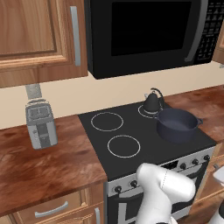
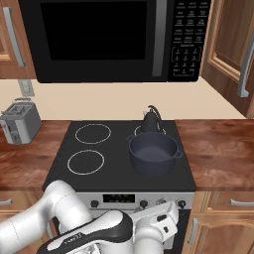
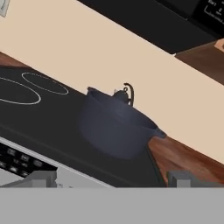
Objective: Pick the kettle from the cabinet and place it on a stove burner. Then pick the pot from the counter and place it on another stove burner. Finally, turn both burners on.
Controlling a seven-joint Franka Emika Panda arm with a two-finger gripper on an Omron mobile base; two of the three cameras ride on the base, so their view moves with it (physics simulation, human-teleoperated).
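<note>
My arm (image 2: pixel 64 218) has glossy white rounded shells, a black band at one joint, and small dark printed lettering there.

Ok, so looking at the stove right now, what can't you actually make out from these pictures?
- Kettle: in the hand view the pot hides all but its handle and top.
- Burner under the pot: covered in both base views.
- Stove knobs: too small to read on or off; the arm covers some.
- Hand: only its fingertips show at the hand view's bottom edge; apparently spread.
</note>
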